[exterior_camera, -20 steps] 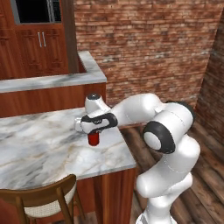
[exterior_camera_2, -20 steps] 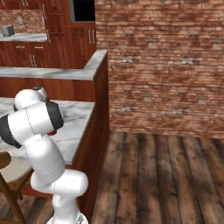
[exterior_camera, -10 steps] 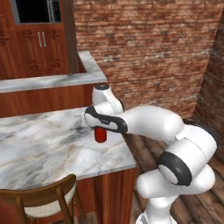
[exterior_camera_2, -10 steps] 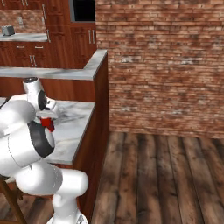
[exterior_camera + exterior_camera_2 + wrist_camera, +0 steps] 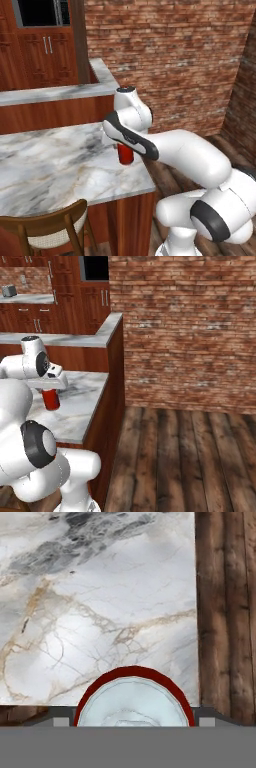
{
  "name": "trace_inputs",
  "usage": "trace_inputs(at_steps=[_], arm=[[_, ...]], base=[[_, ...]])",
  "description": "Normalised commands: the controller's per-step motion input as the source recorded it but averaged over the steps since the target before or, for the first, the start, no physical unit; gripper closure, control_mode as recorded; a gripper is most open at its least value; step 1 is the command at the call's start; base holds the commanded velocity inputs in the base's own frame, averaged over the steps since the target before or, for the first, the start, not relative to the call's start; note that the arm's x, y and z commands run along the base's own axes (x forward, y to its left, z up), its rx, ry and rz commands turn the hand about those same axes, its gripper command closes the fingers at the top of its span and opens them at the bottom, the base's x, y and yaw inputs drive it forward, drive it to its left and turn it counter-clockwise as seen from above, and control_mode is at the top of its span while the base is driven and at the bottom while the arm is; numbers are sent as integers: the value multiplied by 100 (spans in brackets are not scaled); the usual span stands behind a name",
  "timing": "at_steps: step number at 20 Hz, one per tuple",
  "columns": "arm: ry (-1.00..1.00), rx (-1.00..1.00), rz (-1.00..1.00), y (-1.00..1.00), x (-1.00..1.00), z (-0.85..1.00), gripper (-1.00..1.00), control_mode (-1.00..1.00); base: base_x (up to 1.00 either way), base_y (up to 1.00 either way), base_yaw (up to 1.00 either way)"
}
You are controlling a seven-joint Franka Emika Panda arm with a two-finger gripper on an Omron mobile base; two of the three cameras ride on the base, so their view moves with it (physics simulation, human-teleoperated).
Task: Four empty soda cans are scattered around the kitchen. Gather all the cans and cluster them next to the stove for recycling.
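- One red soda can (image 5: 126, 154) is held upright just above the marble counter (image 5: 55, 170), near its right-hand edge and the wooden floor (image 5: 190, 456) beyond
- Gripper (image 5: 125, 146) sits directly above the can; jaws appear spread wide about its top, holding it, though the fingertips are hidden
- Handling judged: empty, so very light; thin wall dents under hard squeeze; smooth painted side likely slippery
- Recommended hold: across the round body just below the silver top (image 5: 134, 704), light pressure, kept upright
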Motion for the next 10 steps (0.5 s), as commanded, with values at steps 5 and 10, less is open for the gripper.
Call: trace_inputs(at_steps=[5, 10], arm=[[7, -8, 7, -21, -39, 3, 100, -100], [1, -1, 0, -3, -12, -1, 100, -100]], base=[[0, 0, 0], [0, 0, 0]])
